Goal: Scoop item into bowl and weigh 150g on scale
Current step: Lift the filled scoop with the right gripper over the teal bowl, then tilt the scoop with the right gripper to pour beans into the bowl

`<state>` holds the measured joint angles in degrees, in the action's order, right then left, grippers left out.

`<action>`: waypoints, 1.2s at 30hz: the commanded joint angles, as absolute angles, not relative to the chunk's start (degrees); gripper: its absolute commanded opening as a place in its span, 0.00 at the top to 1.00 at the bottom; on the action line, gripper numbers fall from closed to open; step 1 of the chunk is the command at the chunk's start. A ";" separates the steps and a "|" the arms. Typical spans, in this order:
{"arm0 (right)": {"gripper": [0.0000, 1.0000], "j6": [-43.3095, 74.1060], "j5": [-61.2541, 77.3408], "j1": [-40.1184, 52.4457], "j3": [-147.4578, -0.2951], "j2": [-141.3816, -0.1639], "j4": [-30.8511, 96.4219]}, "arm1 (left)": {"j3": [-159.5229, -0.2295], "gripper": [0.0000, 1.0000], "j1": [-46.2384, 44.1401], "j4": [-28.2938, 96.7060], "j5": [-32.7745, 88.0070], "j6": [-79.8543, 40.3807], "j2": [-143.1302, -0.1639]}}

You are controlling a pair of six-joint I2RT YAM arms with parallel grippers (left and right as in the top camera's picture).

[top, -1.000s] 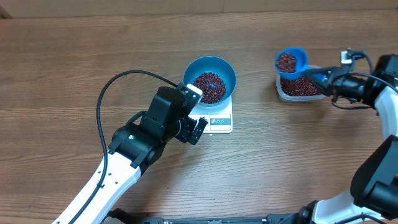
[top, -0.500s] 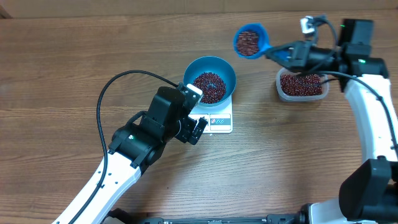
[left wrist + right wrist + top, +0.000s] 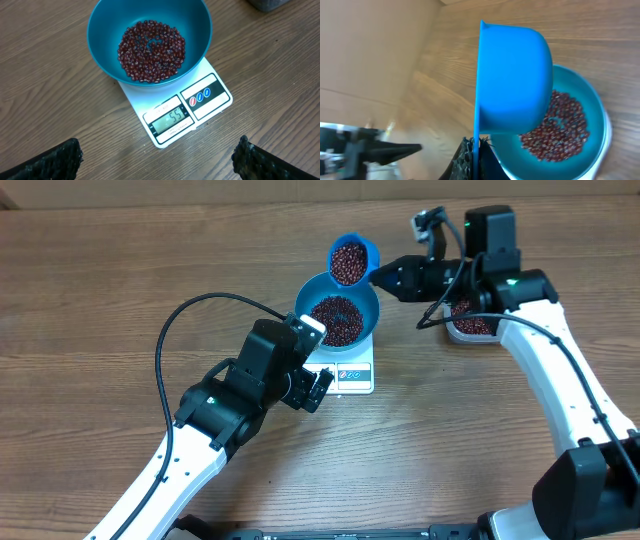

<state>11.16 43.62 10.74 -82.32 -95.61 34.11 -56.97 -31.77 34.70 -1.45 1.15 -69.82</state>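
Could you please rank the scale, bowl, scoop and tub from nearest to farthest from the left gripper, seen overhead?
1. scale, beside the left gripper.
2. bowl, on the scale.
3. scoop, over the bowl's far rim.
4. tub, far right.

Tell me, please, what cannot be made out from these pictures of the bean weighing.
Clear tub: overhead, mostly hidden under the right arm.
Beans in the scoop: the right wrist view shows only its outside.
Right end effector grip on the scoop handle: cut off at the bottom edge of the right wrist view, small and dark overhead.
Scale display: too small to read overhead.
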 commanded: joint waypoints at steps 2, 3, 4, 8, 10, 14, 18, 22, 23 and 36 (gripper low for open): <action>0.96 4.49 35.31 13.93 -84.42 -93.65 34.20 | -56.84 0.00 -31.42 34.50 -0.56 0.43 -70.02; 0.96 3.66 32.95 14.83 -84.42 -93.65 34.63 | -56.84 0.00 -31.42 34.50 -0.56 0.43 -70.02; 0.96 2.63 30.89 15.55 -84.42 -93.65 35.07 | -56.84 0.00 -31.42 34.50 -0.56 0.43 -70.02; 0.96 -2.07 21.82 18.70 -84.42 -93.65 37.23 | -56.84 0.01 -31.42 34.50 -0.56 0.43 -70.02; 0.96 -4.71 18.06 20.14 -84.42 -93.65 38.00 | -56.84 0.00 -31.42 34.50 -0.56 0.43 -70.02; 0.96 -7.79 13.52 21.78 -84.42 -93.65 38.39 | -56.84 0.01 -31.42 34.50 -0.56 0.43 -70.02; 0.96 -9.34 11.55 22.44 -84.42 -93.65 38.50 | -56.84 0.00 -31.42 34.50 -0.56 0.43 -70.02; 0.96 -11.38 11.55 22.57 -84.42 -93.65 38.70 | -56.84 0.01 -31.42 34.50 -0.56 0.43 -70.02; 0.96 -12.16 11.57 22.57 -84.42 -93.65 38.79 | -56.84 0.00 -31.42 34.50 -0.56 0.43 -70.02; 0.96 -20.49 11.49 22.57 -84.42 -93.65 39.09 | -56.84 0.01 -31.42 34.50 -0.56 0.43 -70.02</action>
<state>-16.84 11.77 22.17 -82.35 -95.61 39.62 -56.97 -31.77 34.70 -1.43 1.15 -69.82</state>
